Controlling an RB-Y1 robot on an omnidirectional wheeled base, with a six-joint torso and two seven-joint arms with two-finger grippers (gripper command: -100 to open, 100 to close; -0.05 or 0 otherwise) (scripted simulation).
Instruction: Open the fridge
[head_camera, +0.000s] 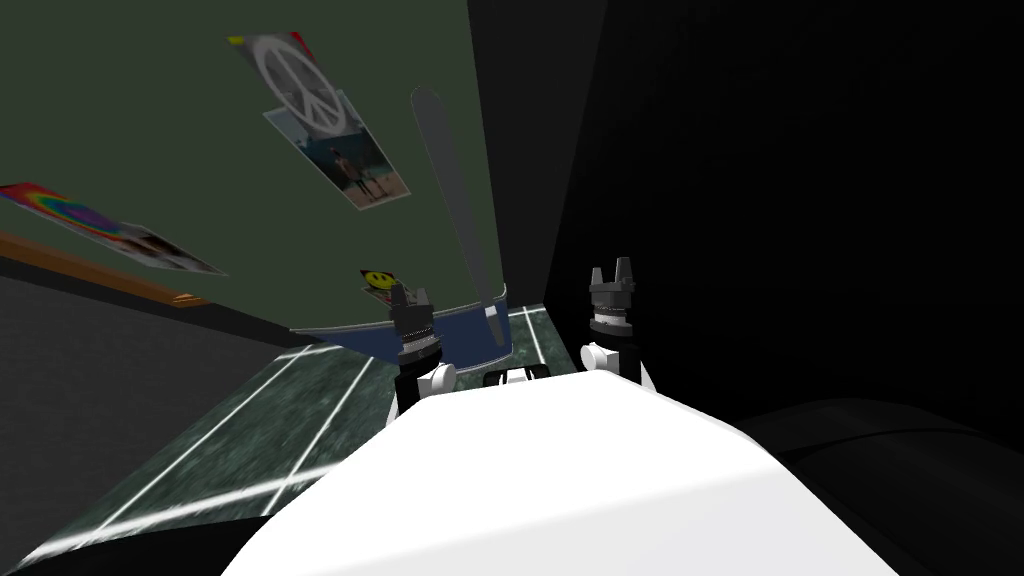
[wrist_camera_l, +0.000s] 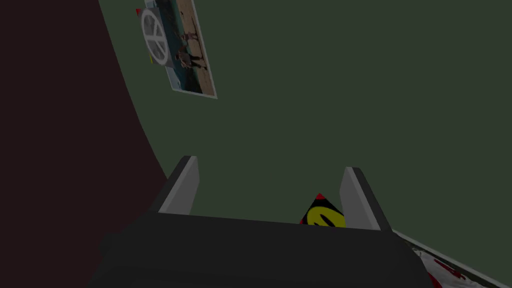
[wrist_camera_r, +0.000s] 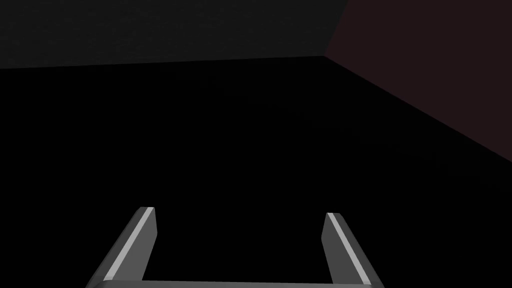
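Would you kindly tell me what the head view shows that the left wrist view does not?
The head view adds the long grey handle, the rainbow sticker, the floor and the right gripper. The left wrist view adds a dark maroon surface beside the dark green door. Both share that door, its peace-sign sticker, photo and smiley sticker, and the open left gripper.

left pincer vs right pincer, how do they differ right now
The left pincer faces the dark green door, near its smiley sticker; the right pincer faces a black area. In the head view the left pincer is left of the grey handle, the right pincer right of it. Both are open and hold nothing.
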